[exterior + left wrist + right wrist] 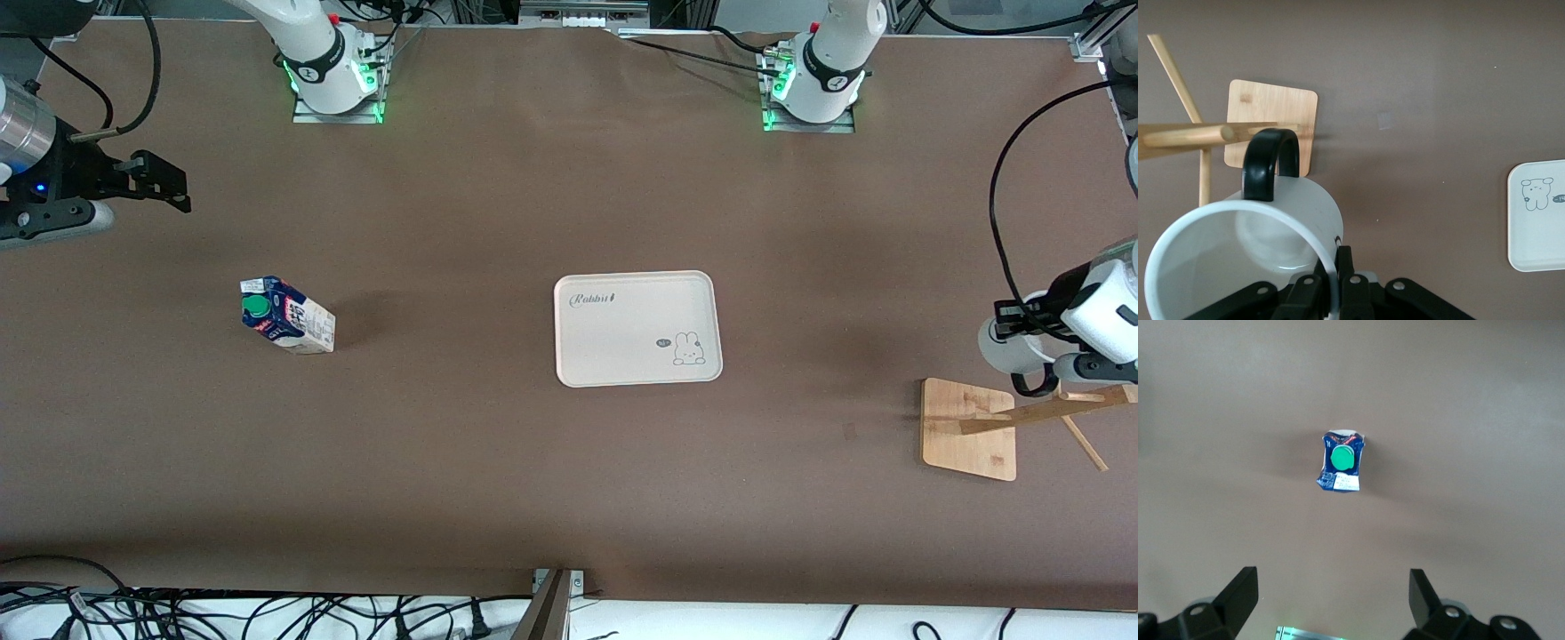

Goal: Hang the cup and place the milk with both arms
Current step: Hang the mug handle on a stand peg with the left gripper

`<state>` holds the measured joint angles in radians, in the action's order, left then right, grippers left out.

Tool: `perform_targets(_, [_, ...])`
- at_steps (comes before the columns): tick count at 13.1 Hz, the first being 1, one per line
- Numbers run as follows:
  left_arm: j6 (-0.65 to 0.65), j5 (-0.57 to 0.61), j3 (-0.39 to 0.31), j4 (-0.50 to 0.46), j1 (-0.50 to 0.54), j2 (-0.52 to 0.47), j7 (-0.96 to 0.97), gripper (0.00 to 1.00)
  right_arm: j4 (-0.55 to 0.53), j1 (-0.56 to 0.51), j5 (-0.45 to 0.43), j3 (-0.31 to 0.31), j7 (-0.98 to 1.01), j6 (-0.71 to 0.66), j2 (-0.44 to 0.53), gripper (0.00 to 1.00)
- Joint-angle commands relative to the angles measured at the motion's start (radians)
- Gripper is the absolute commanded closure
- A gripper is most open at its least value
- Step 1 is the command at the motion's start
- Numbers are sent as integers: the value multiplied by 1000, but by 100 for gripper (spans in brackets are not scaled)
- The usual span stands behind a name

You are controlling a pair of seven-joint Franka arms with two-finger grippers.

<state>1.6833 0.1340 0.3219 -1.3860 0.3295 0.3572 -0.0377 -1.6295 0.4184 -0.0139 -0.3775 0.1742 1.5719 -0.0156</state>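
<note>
**Cup held at rack peg, milk standing alone on open table**

Front view: the left gripper (1022, 324) is up over the wooden rack (969, 428) at the left arm's end of the table, clamped on the cup (1009, 348). The cup's black handle (1036, 384) hangs just above the rack's arm. The rack base sits close to the table's end, with bare brown table (569, 498) between it and the tray (637, 328). The tray lies mid-table with nothing on it. The milk (288, 315) stands toward the right arm's end, well apart from the tray, with open surface on all sides. The right gripper (169, 188) hangs in the air over that end of the table, near its edge.

Left wrist view: fingers (1346, 267) pinch the cup (1245, 260) wall at the rim, 1 inside and 1 outside. The handle (1270, 160) loop sits at the tip of a peg (1188, 135); I can't tell if it's threaded on. 2 corners of the tray (1538, 217) show.

Right wrist view: the right gripper (1333, 595) has its jaws spread wide, gripping nothing. The milk (1341, 461) shows its green cap (1342, 457), well clear of both fingertips, with bare table all round.
</note>
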Motion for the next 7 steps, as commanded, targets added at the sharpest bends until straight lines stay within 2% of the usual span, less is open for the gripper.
perform_targets(1, [-22, -17, 6, 96, 10, 61, -48, 100, -39, -1, -17, -3, 7, 51, 22, 0])
perform_targets(3, [-20, -17, 8, 140, 8, 97, -50, 100, -49, -4, -17, -3, 7, 53, 20, 0])
perform_targets(5, [-20, -19, 6, 142, 13, 108, -50, 100, -62, -24, -17, 8, 5, 71, 23, 0])
perform_targets(6, [-22, -28, 6, 140, 32, 111, -48, 100, -70, -61, -17, 31, 7, 85, 23, 0])
perform_targets(7, [-23, -55, 5, 140, 52, 112, -48, 100, -72, -122, -18, 90, 7, 86, 23, 0])
